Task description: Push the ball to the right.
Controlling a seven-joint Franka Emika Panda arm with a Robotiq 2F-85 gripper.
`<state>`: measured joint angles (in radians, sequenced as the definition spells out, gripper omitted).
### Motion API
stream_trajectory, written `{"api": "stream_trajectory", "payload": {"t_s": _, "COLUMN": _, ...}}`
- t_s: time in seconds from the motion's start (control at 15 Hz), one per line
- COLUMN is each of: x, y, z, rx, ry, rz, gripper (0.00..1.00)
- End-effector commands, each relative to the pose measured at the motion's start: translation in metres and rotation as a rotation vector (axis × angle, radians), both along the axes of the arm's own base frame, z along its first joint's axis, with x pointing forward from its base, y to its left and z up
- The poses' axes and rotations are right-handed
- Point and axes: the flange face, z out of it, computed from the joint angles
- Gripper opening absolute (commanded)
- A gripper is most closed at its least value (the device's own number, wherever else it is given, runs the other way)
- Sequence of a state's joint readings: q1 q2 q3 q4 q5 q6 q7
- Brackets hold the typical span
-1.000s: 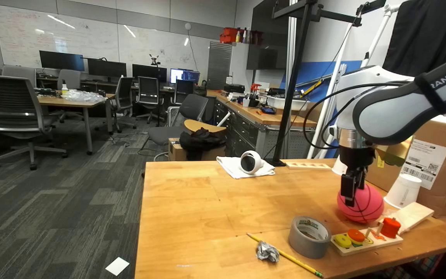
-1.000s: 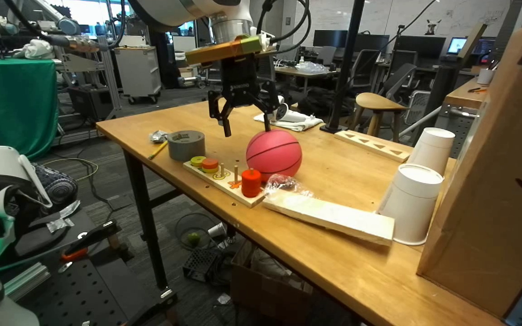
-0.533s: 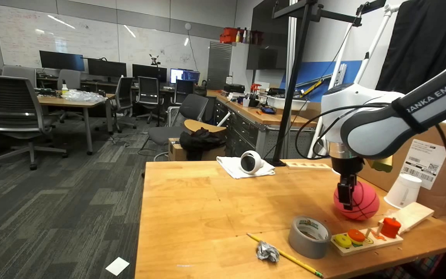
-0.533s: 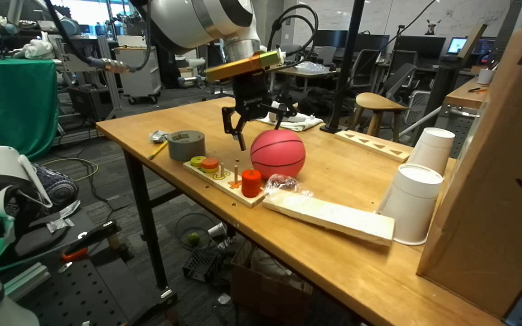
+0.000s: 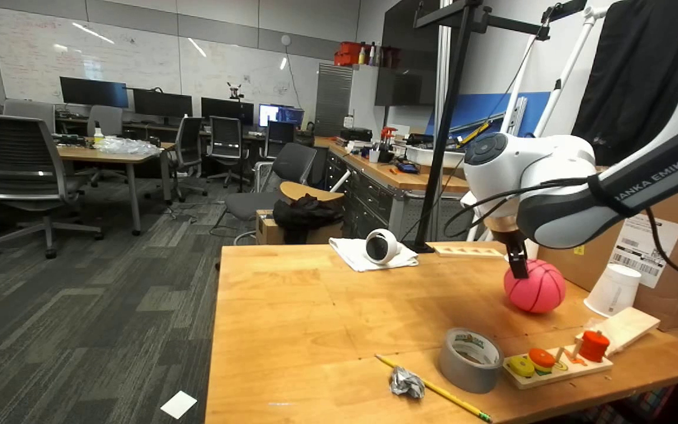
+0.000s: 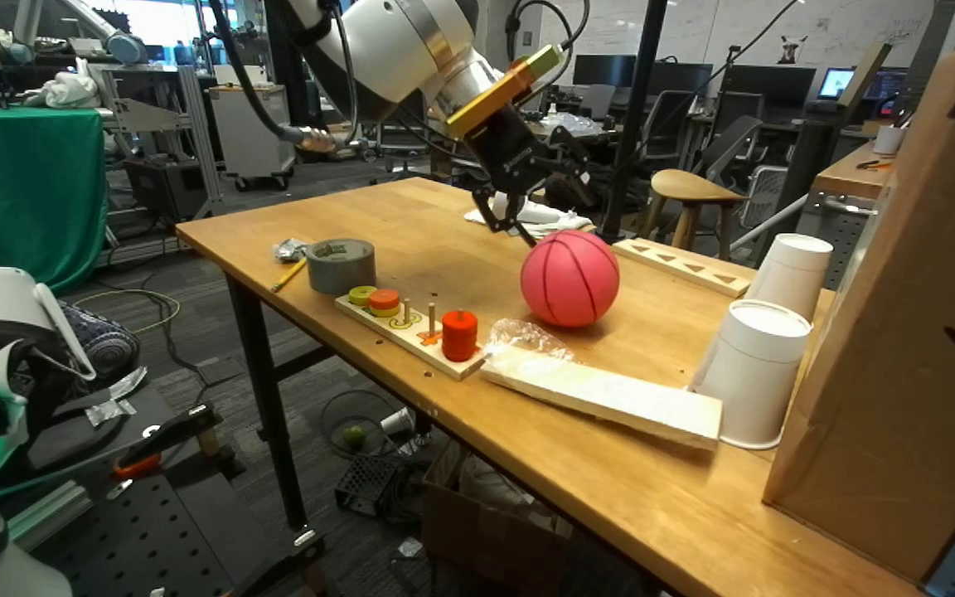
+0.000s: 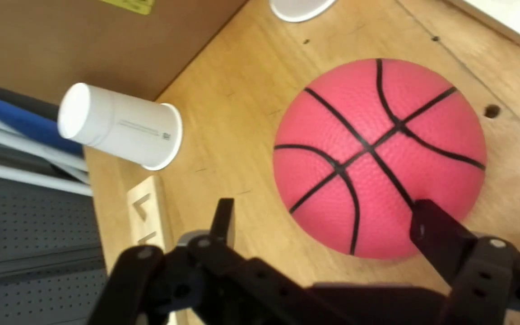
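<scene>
The pink-red ball (image 5: 536, 291) with black lines rests on the wooden table, also seen in an exterior view (image 6: 570, 282) and the wrist view (image 7: 377, 176). My gripper (image 6: 559, 209) is open and tilted, with nothing between its fingers. One fingertip is at the ball's upper side and appears to touch it; the other finger is raised beyond the ball. In the wrist view, the gripper (image 7: 323, 214) has its right finger overlapping the ball's lower right edge and its left finger apart from it. An exterior view shows the gripper (image 5: 519, 274) at the ball's upper left.
White cups (image 6: 759, 373) and a cardboard box (image 6: 900, 348) stand beyond the ball. A wooden plank (image 6: 602, 394), a peg toy (image 6: 395, 327) and a grey tape roll (image 6: 341, 267) lie along the near edge. A slotted wooden strip (image 6: 681, 267) lies behind the ball.
The ball has rolled away from the peg toy, rightward in one exterior view and farther back in the other. My gripper has moved along with it and tilted, staying open.
</scene>
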<state>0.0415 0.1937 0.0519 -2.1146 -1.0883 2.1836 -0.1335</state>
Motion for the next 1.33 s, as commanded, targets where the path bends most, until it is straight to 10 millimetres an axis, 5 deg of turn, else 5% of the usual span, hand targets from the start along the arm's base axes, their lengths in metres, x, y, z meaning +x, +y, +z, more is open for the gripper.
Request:
{"api": "stream_trajectory", "payload": {"t_s": 0.0, "x": -0.007, "y": -0.001, "z": 0.031, "rx": -0.132, "ry": -0.113, "rz": 0.099, "gripper": 1.0}}
{"api": "stream_trajectory", "payload": {"t_s": 0.4, "x": -0.053, "y": 0.008, "z": 0.046, "rx": -0.088, "ry": -0.272, "rz": 0.006, "gripper": 1.0}}
{"api": "stream_trajectory", "payload": {"t_s": 0.73, "x": -0.1, "y": 0.03, "z": 0.036, "rx": 0.191, "ry": -0.207, "rz": -0.123, "gripper": 1.0}}
{"api": "stream_trajectory", "payload": {"t_s": 1.27, "x": -0.118, "y": 0.067, "z": 0.033, "rx": 0.607, "ry": -0.167, "rz": -0.264, "gripper": 1.0}}
